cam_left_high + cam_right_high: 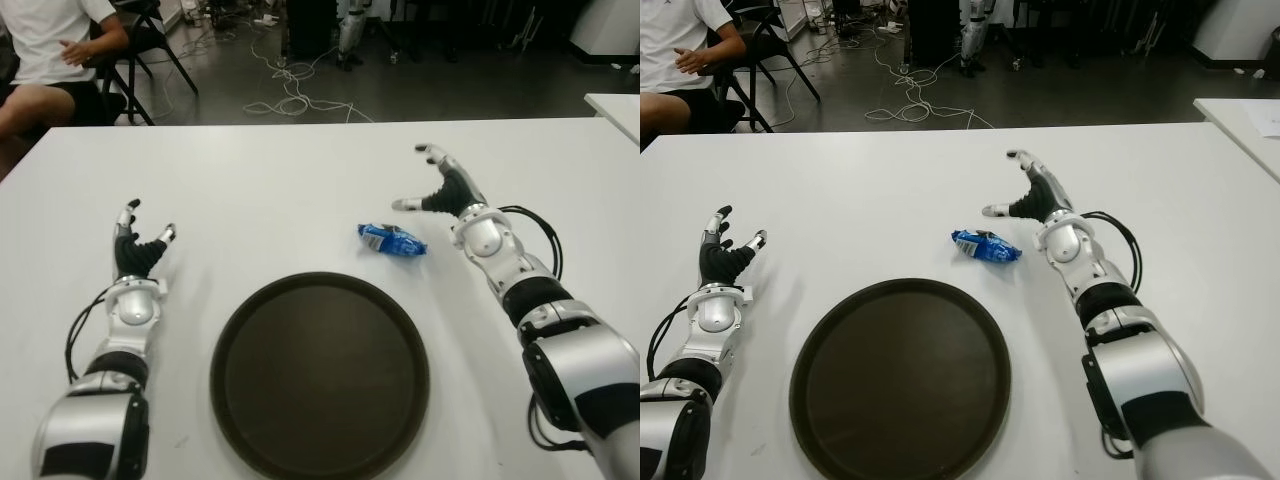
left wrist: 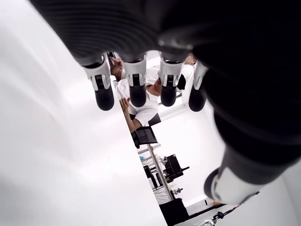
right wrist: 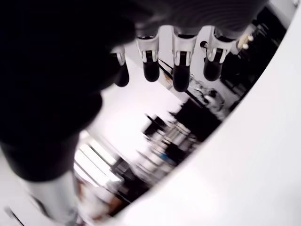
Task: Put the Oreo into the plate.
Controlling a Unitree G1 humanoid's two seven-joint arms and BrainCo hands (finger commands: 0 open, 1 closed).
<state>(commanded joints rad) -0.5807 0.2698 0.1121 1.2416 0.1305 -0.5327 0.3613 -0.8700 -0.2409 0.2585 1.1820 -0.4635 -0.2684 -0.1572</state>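
White tabletop (image 1: pixel 300 180) spans your whole view, and at its far left edge a person (image 1: pixel 50 50) in a white shirt sits on a chair beyond the table. Your left hand (image 1: pixel 138 250) shows near the left side, well apart from the plate; its fingers (image 2: pixel 104 92) are spread and extended, and they hold nothing. Moving right, you see the dark round plate (image 1: pixel 235 390) lying flat on the table close to you, between the two arms, with nothing in it. Just beyond the plate's far right rim, the Oreo (image 1: pixel 392 240), in a blue wrapper, lies on the bare table, close to the rim but apart from it. To the right of the packet, your right hand (image 1: pixel 445 190) is stretched forward with the thumb pointing toward the packet, near it but not touching. Its fingers (image 3: pixel 181 75) are straight and parted in the wrist view, gripping nothing. On the floor behind the table you can make out loose white cables (image 1: pixel 290 100) and dark equipment
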